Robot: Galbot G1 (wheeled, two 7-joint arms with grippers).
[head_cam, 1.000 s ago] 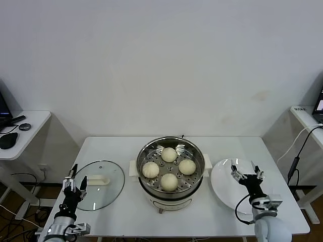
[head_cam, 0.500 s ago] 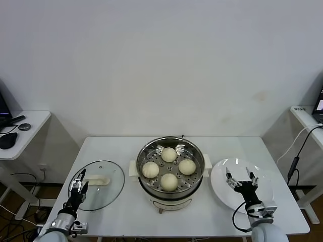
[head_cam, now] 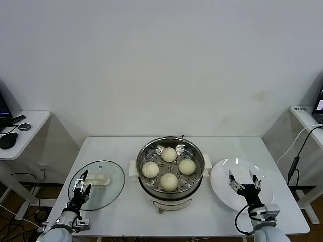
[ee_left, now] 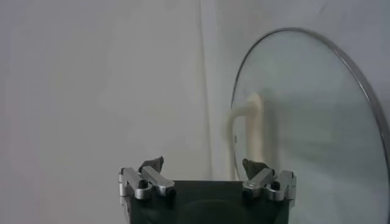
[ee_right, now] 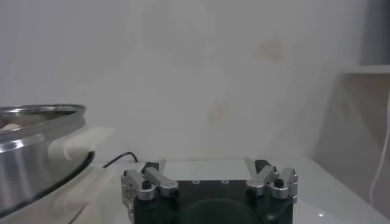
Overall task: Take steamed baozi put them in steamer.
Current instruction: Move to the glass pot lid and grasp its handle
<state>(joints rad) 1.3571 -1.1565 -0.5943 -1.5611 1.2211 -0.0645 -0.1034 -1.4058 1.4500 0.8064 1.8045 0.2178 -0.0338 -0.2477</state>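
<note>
Head view shows all four steamed baozi (head_cam: 169, 169) seated in the steamer (head_cam: 169, 174) — both grippers, left (head_cam: 81, 187) and right (head_cam: 244, 179), released and empty, have drawn back toward the robot, indicating the loading is likely complete.

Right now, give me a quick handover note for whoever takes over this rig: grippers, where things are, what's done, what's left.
Left gripper: open, empty, low at the table's near edge over the glass lid.
Right gripper: open, empty, over the white plate.
All four baozi sit on the perforated tray inside the steamer at mid-table.
Done: the plate holds no buns; loading looks complete.
Left: nothing in the buns' transfer. The lid is off the steamer.
</note>
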